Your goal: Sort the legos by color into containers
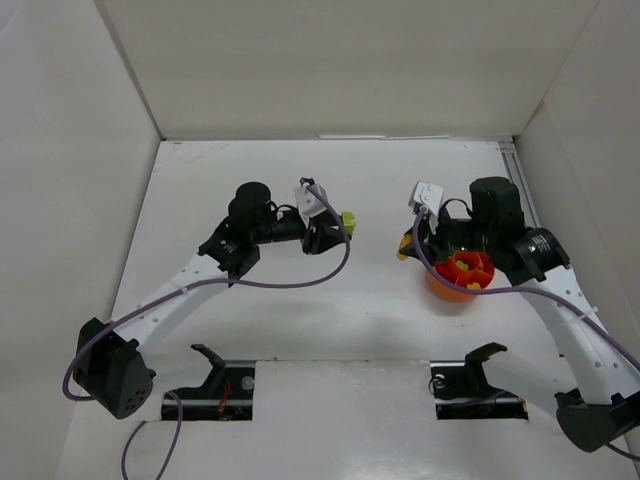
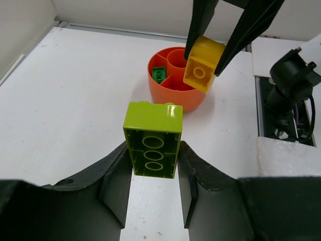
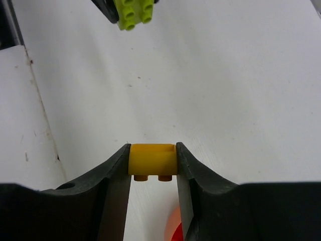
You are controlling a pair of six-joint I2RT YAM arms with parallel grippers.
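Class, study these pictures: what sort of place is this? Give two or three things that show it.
Probably a robotics lab test cell: a white table boxed in by white walls, a left pincer gripping a lime green brick, a right pincer gripping a yellow brick near an orange divided bowl.

My lime green brick (image 2: 152, 145) and my yellow brick (image 2: 203, 70) stood bright against the white table (image 2: 75, 100), and the bowl (image 2: 170, 99) was orange with a red inside.
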